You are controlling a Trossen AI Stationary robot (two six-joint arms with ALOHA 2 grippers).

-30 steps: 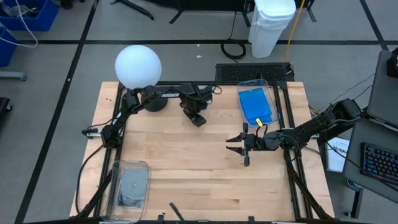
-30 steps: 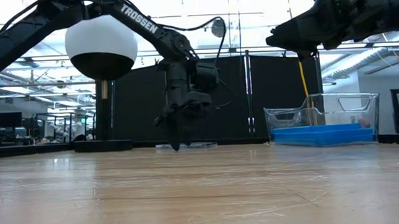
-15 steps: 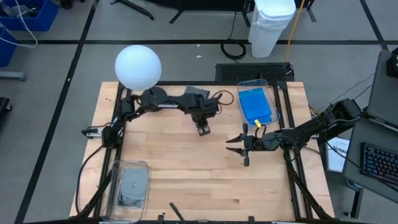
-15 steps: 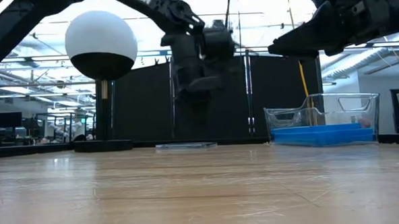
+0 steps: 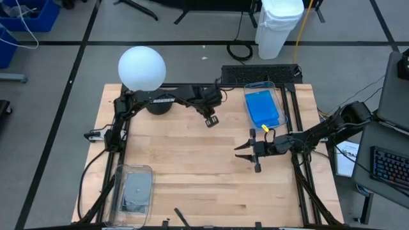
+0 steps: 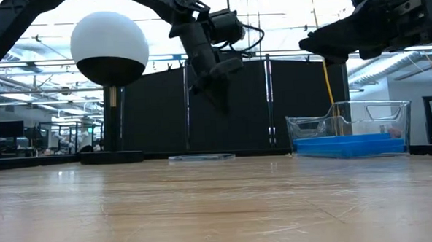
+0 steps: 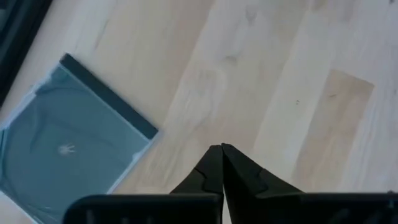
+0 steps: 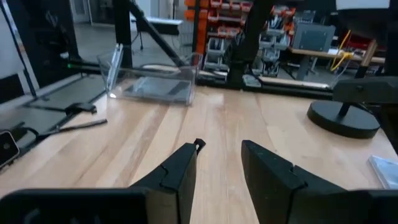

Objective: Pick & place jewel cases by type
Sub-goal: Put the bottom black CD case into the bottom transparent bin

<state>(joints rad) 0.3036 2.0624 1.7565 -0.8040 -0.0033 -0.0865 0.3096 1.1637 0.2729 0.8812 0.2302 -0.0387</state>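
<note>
A dark grey jewel case lies flat on the wooden table, also seen as a thin flat case near the table's far edge. My left gripper is shut with nothing in it. It hangs well above the table, beside that case, at the far middle. Blue jewel cases lie in a clear bin at the far right. My right gripper hovers open right of centre, with nothing between its fingers.
A white globe lamp on a black base stands at the far left. A second clear bin with dark cases sits at the near left corner. Bare wood fills the table's middle and near side.
My left gripper has risen from just above the table beside the dark case, tipped from pointing down to slanting, and shut from wide open with nothing between its fingers. The dark case stays flat on the table.
</note>
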